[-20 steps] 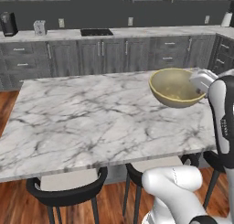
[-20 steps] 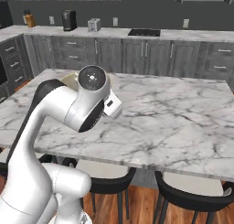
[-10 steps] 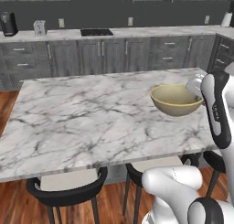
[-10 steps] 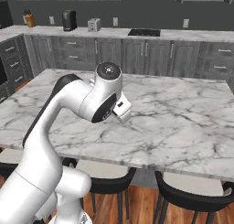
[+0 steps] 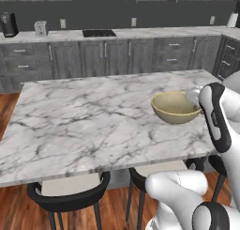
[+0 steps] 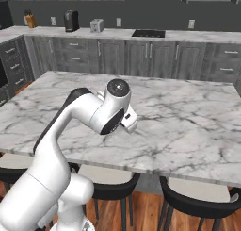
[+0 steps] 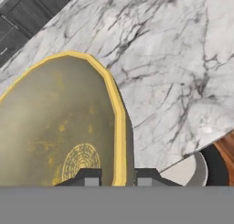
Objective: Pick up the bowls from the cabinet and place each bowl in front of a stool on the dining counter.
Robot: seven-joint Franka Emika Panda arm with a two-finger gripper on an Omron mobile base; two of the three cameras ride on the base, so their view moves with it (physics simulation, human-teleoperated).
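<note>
Jaws pinched on the rim of the round, deep, glossy mustard-yellow bowl [image 7: 55,127]: in the hand view one dark finger tip sits inside the wall and the other outside it, so the gripper [image 7: 118,178] is clamped over the yellow edge. From the left base view that bowl [image 5: 176,107] is held upright above the large white marble worktop with grey veins [image 5: 93,116], towards its right side and about midway back, with the white arm's wrist [image 5: 213,111] just beside it on the right. Its base is not yet resting on the slab. Below the near edge stand black stools with pale seats [image 5: 70,191], one of them roughly in front of the bowl. In the right base view the arm's wrist [image 6: 115,113] hides the bowl. Behind the worktop runs a row of grey drawer-fronted base cabinets [image 5: 117,55].
</note>
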